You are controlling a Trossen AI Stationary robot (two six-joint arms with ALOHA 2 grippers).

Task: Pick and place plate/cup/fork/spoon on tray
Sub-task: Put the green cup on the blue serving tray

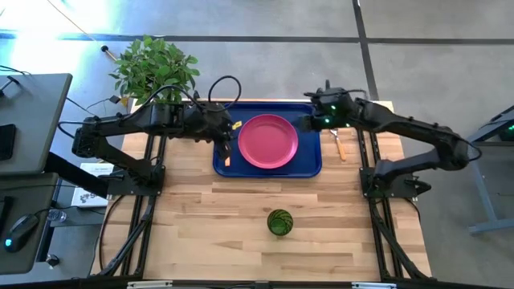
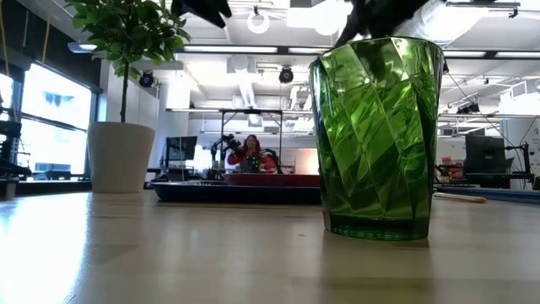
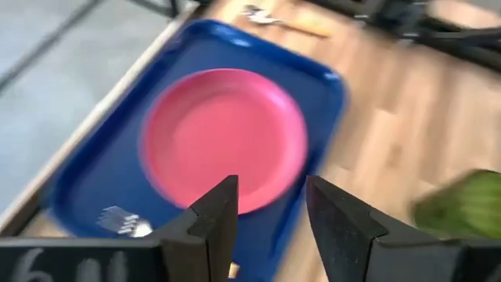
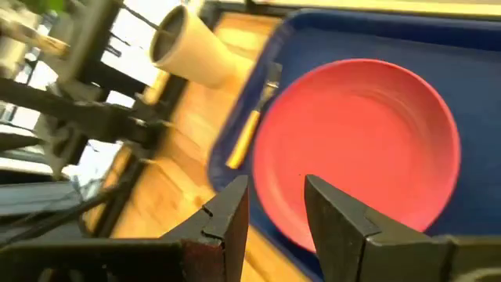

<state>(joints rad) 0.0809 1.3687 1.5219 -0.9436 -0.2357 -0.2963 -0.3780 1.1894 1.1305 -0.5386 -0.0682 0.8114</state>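
Observation:
The pink plate (image 1: pixel 267 141) lies flat on the dark blue tray (image 1: pixel 309 164) at the table's far middle. The fork (image 4: pixel 249 125) lies on the tray's left part beside the plate, and its tines also show in the left wrist view (image 3: pixel 119 222). The spoon (image 1: pixel 338 145) lies on the table just right of the tray. The green cup (image 1: pixel 279 222) stands upright on the table nearer the front, and it fills the low view (image 2: pixel 377 139). My left gripper (image 1: pixel 227 135) is open and empty above the tray's left edge. My right gripper (image 1: pixel 315 121) is open and empty above the tray's far right corner.
A potted plant (image 1: pixel 154 68) stands at the table's far left corner, its pale pot (image 4: pixel 188 47) close to the tray. Bare wood lies between the tray and the cup, and on both sides of the cup.

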